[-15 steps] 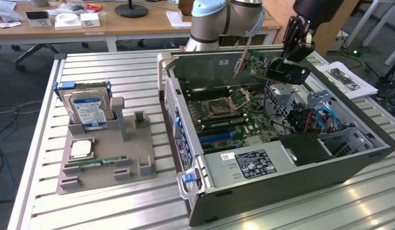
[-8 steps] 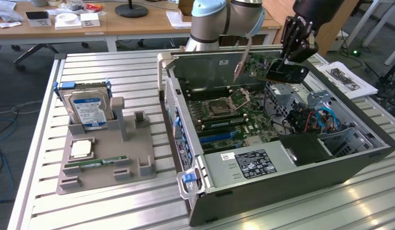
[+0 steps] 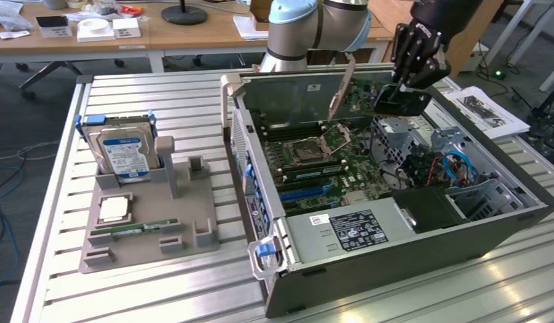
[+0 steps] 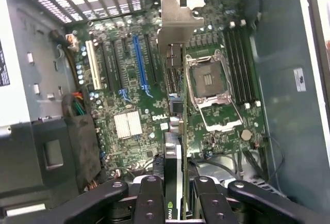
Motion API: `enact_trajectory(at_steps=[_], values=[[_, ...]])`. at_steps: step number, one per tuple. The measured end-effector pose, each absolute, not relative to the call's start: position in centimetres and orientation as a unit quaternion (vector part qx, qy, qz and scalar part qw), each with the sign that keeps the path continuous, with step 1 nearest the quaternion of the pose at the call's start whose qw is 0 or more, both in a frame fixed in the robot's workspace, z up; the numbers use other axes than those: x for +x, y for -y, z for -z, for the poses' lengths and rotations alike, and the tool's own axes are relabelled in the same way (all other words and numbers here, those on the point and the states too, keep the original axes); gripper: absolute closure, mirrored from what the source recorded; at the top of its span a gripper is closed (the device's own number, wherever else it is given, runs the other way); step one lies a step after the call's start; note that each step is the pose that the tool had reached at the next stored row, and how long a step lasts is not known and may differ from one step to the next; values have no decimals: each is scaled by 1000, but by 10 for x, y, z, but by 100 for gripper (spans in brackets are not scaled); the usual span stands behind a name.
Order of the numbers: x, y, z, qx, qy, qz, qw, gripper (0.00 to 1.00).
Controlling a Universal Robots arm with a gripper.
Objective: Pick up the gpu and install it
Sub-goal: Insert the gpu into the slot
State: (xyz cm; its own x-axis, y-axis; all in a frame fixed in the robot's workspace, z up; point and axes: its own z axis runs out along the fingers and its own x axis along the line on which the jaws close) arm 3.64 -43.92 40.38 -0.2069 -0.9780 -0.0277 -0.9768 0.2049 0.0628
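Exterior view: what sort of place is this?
Probably a robotics lab or workshop: an open PC tower on a slatted metal bench, a grey fixture holding a hard drive, wooden desks behind.

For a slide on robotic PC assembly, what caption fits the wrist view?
Gripper holding the gpu edge-on above the Dell motherboard, between the blue expansion slot and the CPU socket.

Between the fingers of my pincer (image 4: 175,195) sits the thin flat black gpu card (image 4: 173,157), over the green motherboard (image 4: 129,84) inside the open grey metal case (image 3: 394,262); the silver hard drive (image 3: 124,151) stands well apart, outside.
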Motion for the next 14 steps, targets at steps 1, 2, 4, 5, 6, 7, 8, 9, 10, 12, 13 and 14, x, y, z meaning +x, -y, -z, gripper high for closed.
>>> enact_trajectory(at_steps=[1,2,4,5,6,7,8,9,10,12,13,14], values=[[36,439,-404,634,773,33,9,73],[36,439,-404,638,769,33,9,73],[36,439,-404,640,768,33,10,73],[36,439,-404,640,768,33,10,73],[36,439,-404,640,768,33,9,73],[36,439,-404,640,768,33,9,73],[36,439,-403,640,768,32,8,73],[36,439,-403,640,768,30,6,73],[35,439,-403,640,768,28,4,73],[34,439,-402,641,767,25,0,73],[34,439,-402,642,766,24,-2,73],[34,439,-402,642,766,23,-2,73]])
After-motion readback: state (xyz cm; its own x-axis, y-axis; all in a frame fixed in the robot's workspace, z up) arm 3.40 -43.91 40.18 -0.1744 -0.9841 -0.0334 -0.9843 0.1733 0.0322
